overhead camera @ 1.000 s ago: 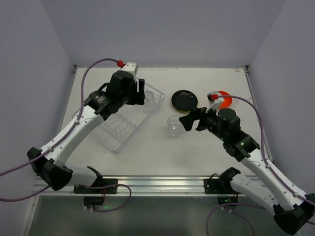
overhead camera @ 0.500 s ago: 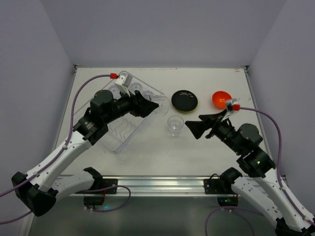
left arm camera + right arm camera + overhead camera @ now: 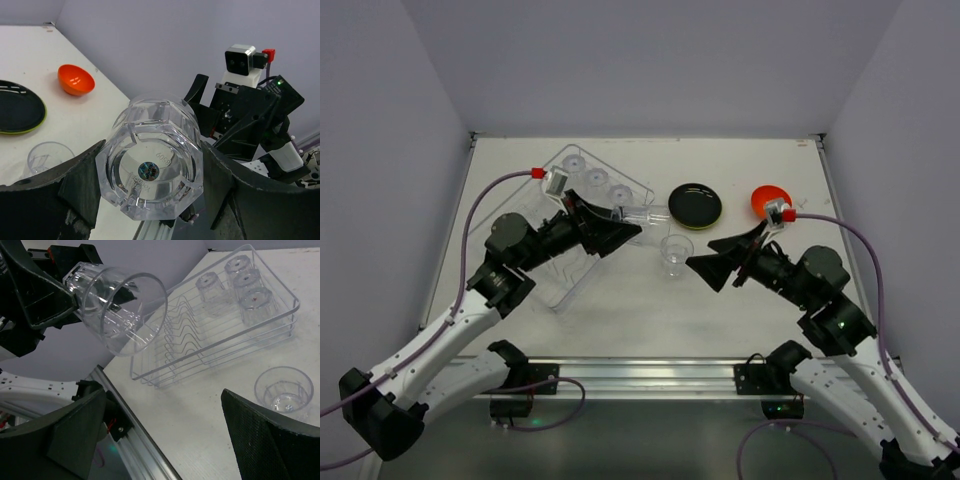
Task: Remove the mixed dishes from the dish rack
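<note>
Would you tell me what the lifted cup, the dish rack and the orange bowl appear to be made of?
Lifted cup: clear, glossy, probably plastic; its faceted walls show through and the base bears moulded marks. Dish rack: thin silvery wire, shiny, likely metal. Orange bowl: opaque and glossy, plastic or glazed ceramic; the white highlights fit either.

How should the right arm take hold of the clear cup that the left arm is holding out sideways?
Grip the cup by its free wall just behind the open rim, coming straight in from the mouth side with the right gripper wide. It lies sideways, mouth toward that gripper, and the left fingers cover the base end.
</note>
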`<state>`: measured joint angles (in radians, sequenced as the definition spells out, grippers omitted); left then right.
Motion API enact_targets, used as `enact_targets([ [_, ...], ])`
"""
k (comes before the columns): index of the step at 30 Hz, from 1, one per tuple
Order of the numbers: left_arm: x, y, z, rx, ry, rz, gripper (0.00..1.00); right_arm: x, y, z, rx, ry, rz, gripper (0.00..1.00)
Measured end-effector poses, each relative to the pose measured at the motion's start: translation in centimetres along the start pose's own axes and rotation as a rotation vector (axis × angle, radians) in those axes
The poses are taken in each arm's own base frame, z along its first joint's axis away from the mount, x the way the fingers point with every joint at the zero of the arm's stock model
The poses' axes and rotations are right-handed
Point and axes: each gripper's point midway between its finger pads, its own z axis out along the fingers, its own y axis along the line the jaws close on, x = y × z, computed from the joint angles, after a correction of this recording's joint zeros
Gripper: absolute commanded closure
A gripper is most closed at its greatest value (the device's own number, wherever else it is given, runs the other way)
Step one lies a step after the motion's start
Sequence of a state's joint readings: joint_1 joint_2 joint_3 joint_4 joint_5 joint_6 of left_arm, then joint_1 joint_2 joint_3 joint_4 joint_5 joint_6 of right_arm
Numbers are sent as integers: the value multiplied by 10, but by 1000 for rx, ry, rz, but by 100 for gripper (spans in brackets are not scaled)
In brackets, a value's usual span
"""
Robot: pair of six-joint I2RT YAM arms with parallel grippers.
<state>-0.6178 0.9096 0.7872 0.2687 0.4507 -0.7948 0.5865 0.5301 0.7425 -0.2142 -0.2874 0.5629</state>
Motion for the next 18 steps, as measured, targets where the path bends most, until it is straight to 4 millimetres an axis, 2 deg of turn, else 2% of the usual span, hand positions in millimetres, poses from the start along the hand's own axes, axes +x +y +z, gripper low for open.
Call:
enact_targets([
  [5,-16,-13,-10,9,-75,-29,100,4,9,16,-69,52,24,1],
  [8,-17,-15,-17,3,-103,-53,100,3,21,21,-145,64,25,3],
  [10,-18,-12,-19,-16,-111,-58,100,2,24,24,-159,68,16,3],
  [15,-17,2,-22,-98,-117,-78,100,-15,31,34,-202,63,-2,4],
  [18,-20,7,-21,-145,-115,-94,100,-14,38,38,-261,80,-4,4],
])
